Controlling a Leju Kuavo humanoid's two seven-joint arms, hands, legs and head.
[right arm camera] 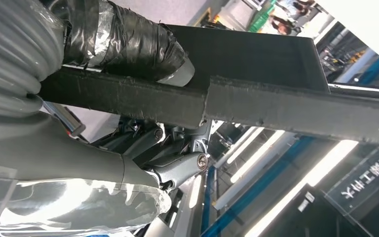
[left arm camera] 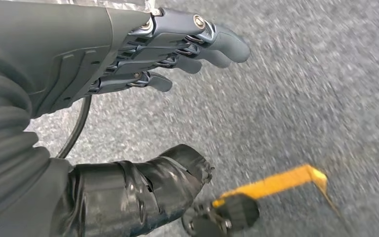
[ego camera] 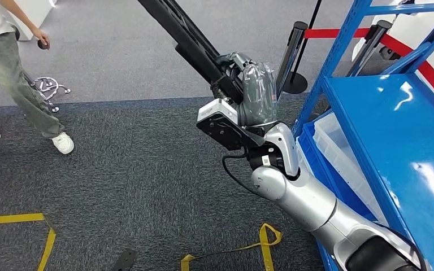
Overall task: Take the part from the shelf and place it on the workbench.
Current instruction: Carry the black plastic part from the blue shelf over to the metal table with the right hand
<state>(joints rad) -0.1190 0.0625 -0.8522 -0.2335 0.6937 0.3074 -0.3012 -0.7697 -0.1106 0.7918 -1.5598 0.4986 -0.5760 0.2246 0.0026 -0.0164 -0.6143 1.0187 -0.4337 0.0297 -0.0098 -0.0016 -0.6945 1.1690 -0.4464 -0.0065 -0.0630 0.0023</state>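
Observation:
The part (ego camera: 189, 36) is a long black flat bar running up and to the left from my right hand (ego camera: 257, 93), which grips its lower end beside the blue shelf (ego camera: 395, 130). In the right wrist view the tape-wrapped thumb (right arm camera: 123, 39) presses on the part (right arm camera: 286, 106) and the darker fingers (right arm camera: 177, 158) curl under it. My left hand (left arm camera: 128, 54) hangs over the grey carpet with its fingers (left arm camera: 212, 42) stretched out and apart, holding nothing.
A person (ego camera: 11, 62) stands at the far left, near a chrome chair base (ego camera: 48, 87). A black stanchion (ego camera: 294, 56) with red belt stands behind the shelf. A clear bin (ego camera: 339, 147) sits on a lower shelf level. Yellow tape (ego camera: 17, 218) and a yellow strap (ego camera: 260, 243) lie on the carpet.

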